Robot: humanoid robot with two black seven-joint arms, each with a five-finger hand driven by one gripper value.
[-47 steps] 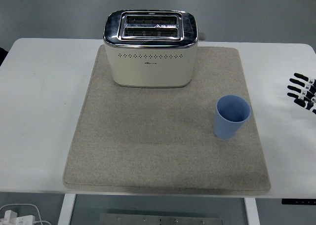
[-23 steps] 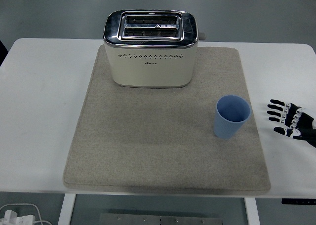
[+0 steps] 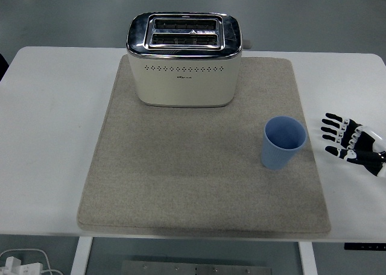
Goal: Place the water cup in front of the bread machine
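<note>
Right now the blue water cup [image 3: 283,142] stands upright on the grey mat [image 3: 181,184], towards its right edge, off to the right & nearer the camera than the cream bread machine [image 3: 184,58] at the mat's far end. Right hand [image 3: 353,143] is over the white table [image 3: 48,136] just beside the mat, fingers [image 3: 332,126] spread, holding nothing, not touching the cup.
</note>
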